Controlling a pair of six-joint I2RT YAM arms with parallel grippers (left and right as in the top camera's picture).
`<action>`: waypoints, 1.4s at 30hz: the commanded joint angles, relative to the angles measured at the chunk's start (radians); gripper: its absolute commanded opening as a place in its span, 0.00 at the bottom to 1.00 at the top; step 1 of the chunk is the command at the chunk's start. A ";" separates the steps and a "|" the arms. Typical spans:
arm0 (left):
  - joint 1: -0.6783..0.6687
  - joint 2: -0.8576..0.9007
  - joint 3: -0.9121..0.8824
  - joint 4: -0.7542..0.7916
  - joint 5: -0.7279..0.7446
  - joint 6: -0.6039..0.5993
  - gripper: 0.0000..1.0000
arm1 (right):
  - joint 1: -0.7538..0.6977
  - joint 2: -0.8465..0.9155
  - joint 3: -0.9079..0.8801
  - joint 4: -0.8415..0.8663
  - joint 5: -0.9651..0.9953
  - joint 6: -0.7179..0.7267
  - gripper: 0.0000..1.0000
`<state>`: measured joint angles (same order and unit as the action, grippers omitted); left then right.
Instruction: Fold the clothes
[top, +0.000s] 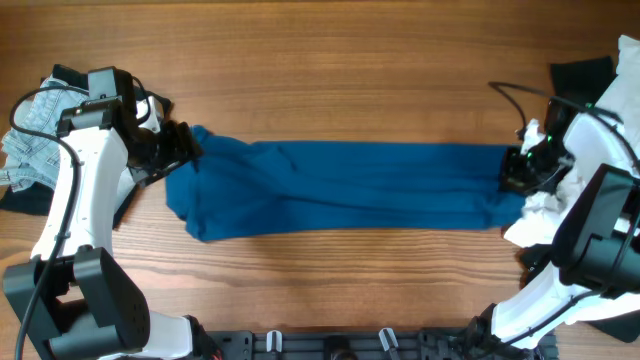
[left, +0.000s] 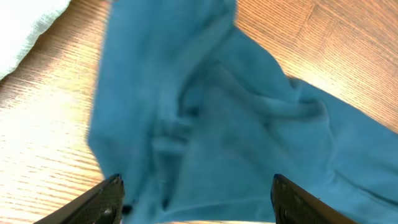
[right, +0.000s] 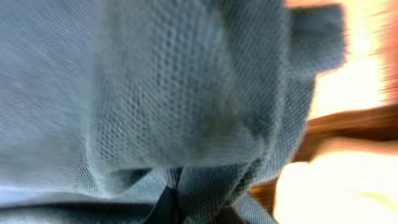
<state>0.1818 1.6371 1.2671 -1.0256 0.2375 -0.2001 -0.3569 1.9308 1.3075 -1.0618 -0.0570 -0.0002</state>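
Currently the blue shirt lies drawn out lengthwise across the table, between the arms. Right gripper pinches bunched cloth at its right end. Left gripper stands wide over the left end. Judged light, limp knit that sags, so grip at corners or hems.

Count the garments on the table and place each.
4 for certain: blue shirt across the middle, denim shorts far left, black garment top right, white garment far right. Dark cloth under the shorts may be a fifth.
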 joint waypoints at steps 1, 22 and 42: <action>-0.001 -0.001 0.003 -0.001 0.013 0.002 0.75 | 0.010 0.008 0.166 -0.079 0.092 0.026 0.04; -0.001 -0.001 0.003 -0.001 0.013 0.003 0.76 | 0.679 0.013 0.235 -0.067 -0.006 0.112 0.06; -0.001 -0.001 0.003 -0.005 0.013 0.006 0.76 | 0.683 0.013 0.171 -0.067 -0.116 -0.007 0.35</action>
<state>0.1818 1.6371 1.2671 -1.0264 0.2379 -0.2001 0.3241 1.9316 1.4841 -1.1362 -0.2352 -0.0132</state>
